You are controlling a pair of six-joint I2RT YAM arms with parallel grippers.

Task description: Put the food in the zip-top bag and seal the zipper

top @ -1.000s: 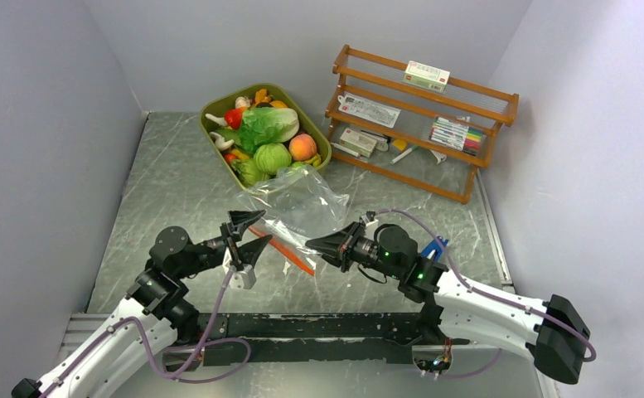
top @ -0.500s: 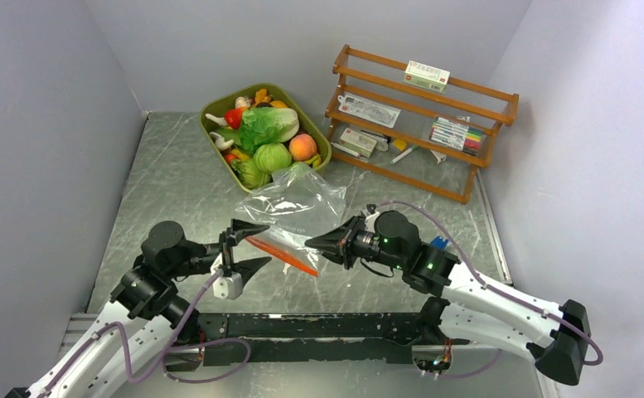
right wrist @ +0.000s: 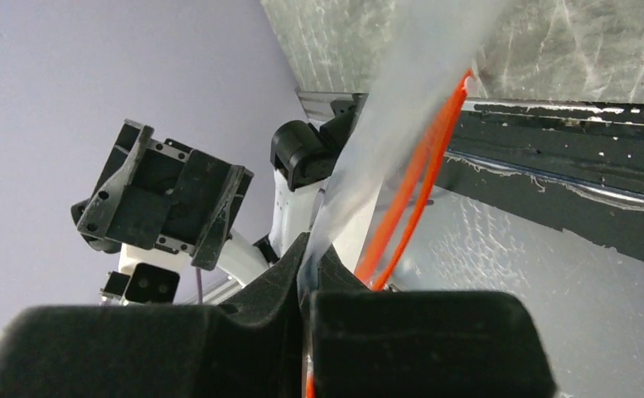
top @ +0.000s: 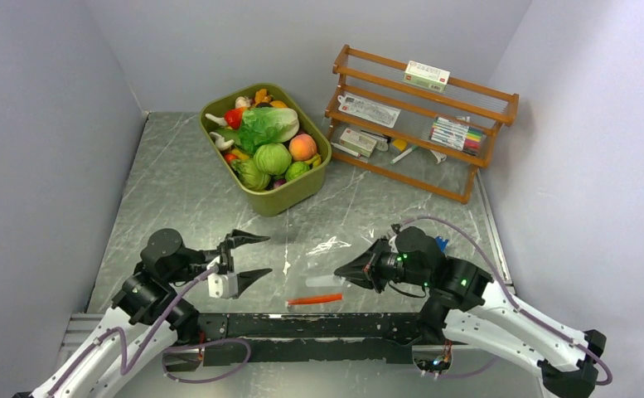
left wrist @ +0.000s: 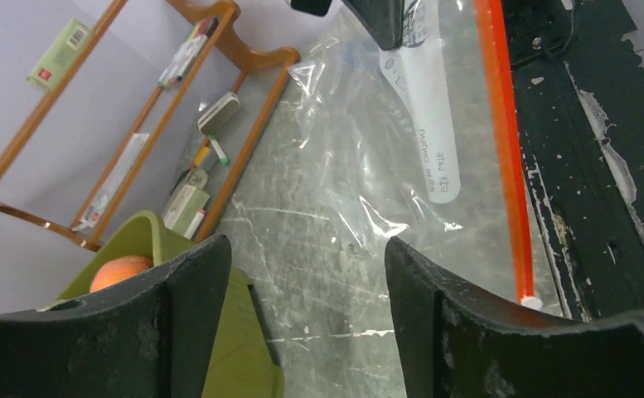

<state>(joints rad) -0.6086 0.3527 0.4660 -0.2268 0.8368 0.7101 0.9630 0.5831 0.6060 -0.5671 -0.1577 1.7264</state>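
Note:
The clear zip-top bag (top: 328,264) hangs flat from my right gripper (top: 341,271), which is shut on its edge near the table's front. Its orange-red zipper (top: 314,299) lies just ahead of the black front rail. The right wrist view shows the jaws closed on the bag film (right wrist: 418,108), with the zipper (right wrist: 418,182) beside them. My left gripper (top: 262,255) is open and empty, left of the bag. Its wrist view shows the bag (left wrist: 368,166), white label (left wrist: 431,124) and zipper (left wrist: 505,166). The food, cabbage (top: 272,157), lettuce (top: 268,124) and peach (top: 302,147), sits in the olive tub.
The olive-green tub (top: 278,199) stands at the back centre. A wooden rack (top: 422,116) with boxes and markers stands at the back right. A blue-handled tool (top: 441,243) lies by the right arm. A black rail (top: 318,325) runs along the near edge.
My right gripper has pulled the bag back from the tub toward the near edge, and the zipper now lies by the front rail. My left gripper has drawn back a little, still open.

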